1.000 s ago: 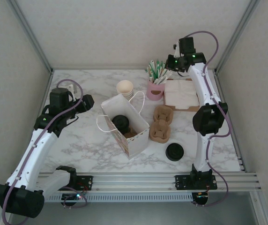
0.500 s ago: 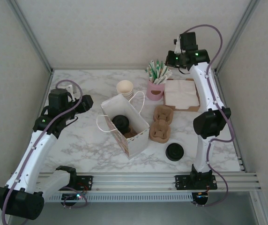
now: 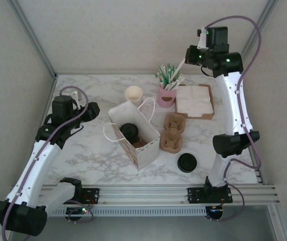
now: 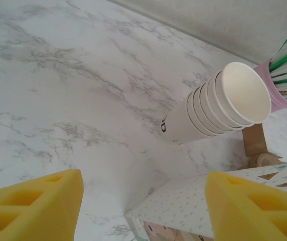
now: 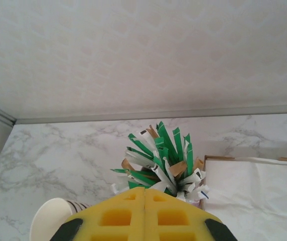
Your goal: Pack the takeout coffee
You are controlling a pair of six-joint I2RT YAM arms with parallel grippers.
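Takeout coffee [image 3: 129, 130] sits inside the paper bag [image 3: 146, 150] mid-table; left gripper [image 4: 143, 176] spread wide just left of it, right gripper [image 5: 144, 195] pads pressed together high far-right, so a careless left sweep could tip the bag or cup stack [image 4: 219, 108].

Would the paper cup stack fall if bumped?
Probably. The stack of paper cups is a few empty nested cups, so likely light and easily shoved. It stands free on the smooth marble table, so a high bump might tip it, and its round sides could roll.
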